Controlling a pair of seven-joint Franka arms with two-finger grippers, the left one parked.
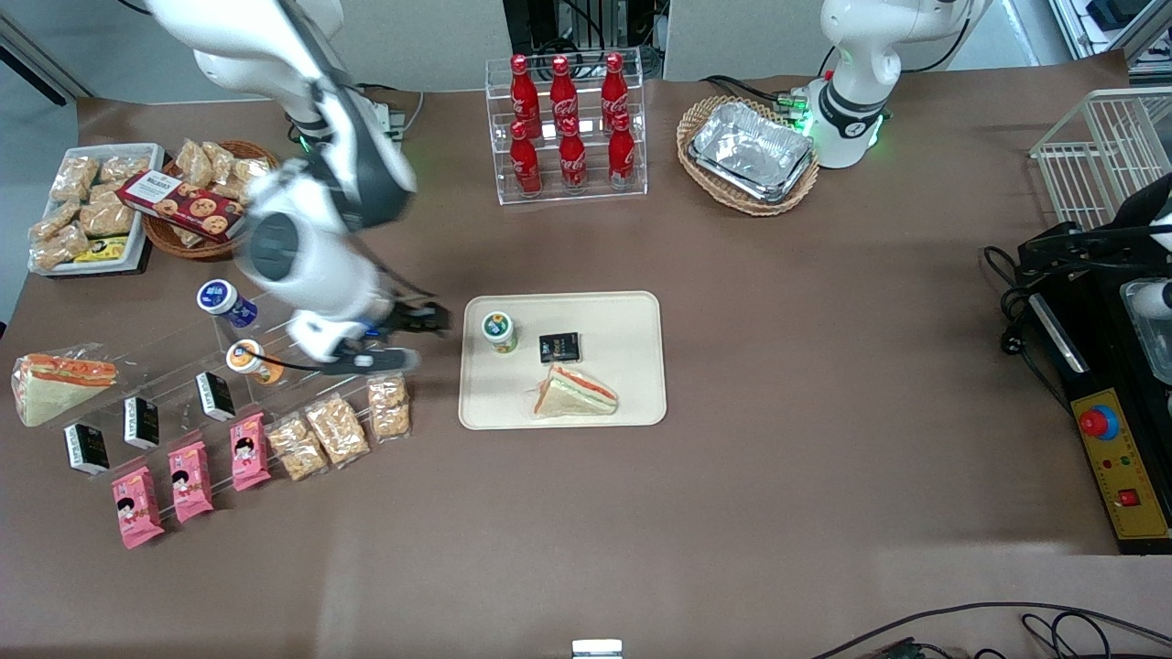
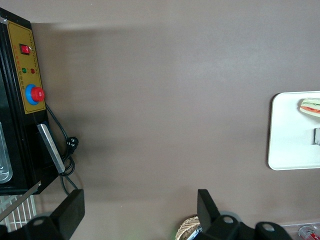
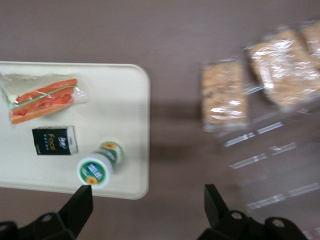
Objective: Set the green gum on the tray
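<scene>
The green gum (image 1: 499, 331), a small green bottle with a white lid, stands upright on the cream tray (image 1: 632, 316) near the corner closest to the working arm. In the right wrist view the green gum (image 3: 97, 167) stands on the tray (image 3: 127, 110) beside a small black box (image 3: 54, 140). My gripper (image 1: 430, 320) is open and empty, above the table just off the tray's edge, apart from the gum. In the right wrist view the gripper (image 3: 147, 205) has its fingers spread wide over bare table beside the tray corner.
On the tray also lie a black box (image 1: 559, 347) and a wrapped sandwich (image 1: 575, 394). Toward the working arm's end stand an orange-bodied bottle (image 1: 252, 360), a blue-bodied bottle (image 1: 224, 301), snack packs (image 1: 339, 428) and a clear rack. Cola bottles (image 1: 568, 128) and a foil-tray basket (image 1: 749, 154) stand farther back.
</scene>
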